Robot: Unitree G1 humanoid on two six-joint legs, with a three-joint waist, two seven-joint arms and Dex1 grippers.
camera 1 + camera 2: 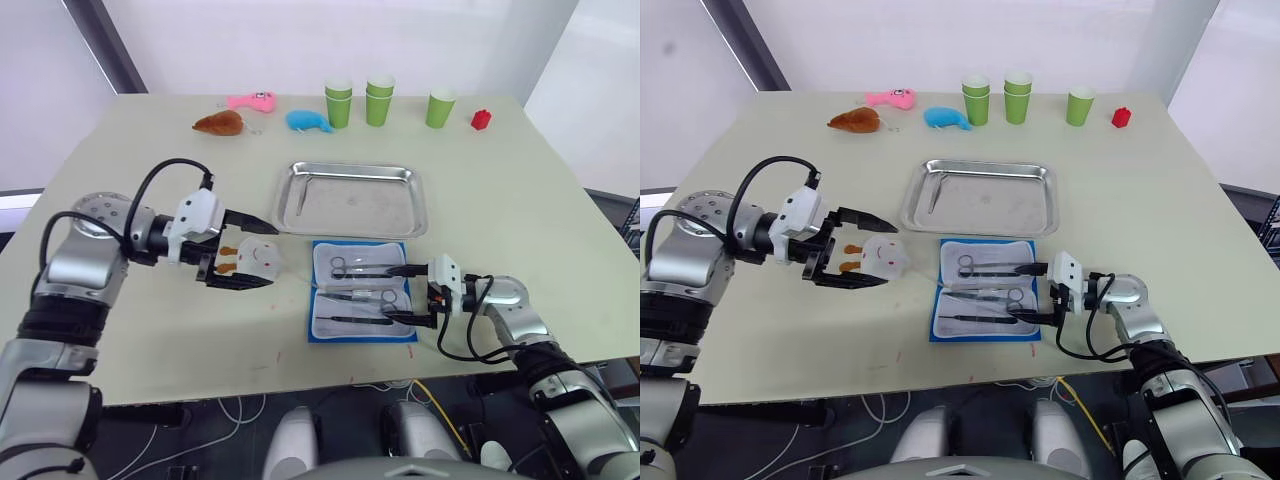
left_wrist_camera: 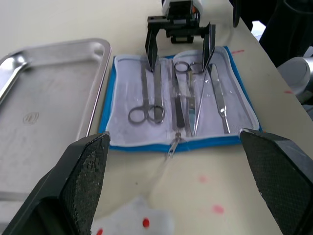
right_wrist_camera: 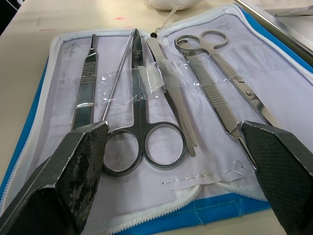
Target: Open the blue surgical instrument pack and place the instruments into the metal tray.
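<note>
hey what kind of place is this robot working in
Probably a robotics test lab, not a clinic: an opened blue surgical instrument pack and metal tray share a plain table with green paper cups and plush toys.

Both pincers (image 1: 248,250) (image 1: 408,296) wide apart, facing inward

The pack (image 2: 178,100) lies open flat on the table (image 2: 58,19), pale lining up, blue edge showing all round. On it lie the instruments (image 2: 177,93): scissors (image 2: 145,95) with ring handles, another ringed pair, tweezers and a flat handle (side by side, lengthwise). The right gripper (image 2: 180,46) stands at the pack's right edge, fingers (image 2: 150,46) spread over the tool tips. The tray (image 2: 44,103) sits just beside the pack. The left gripper's own fingers (image 2: 85,176) are wide apart.
</note>
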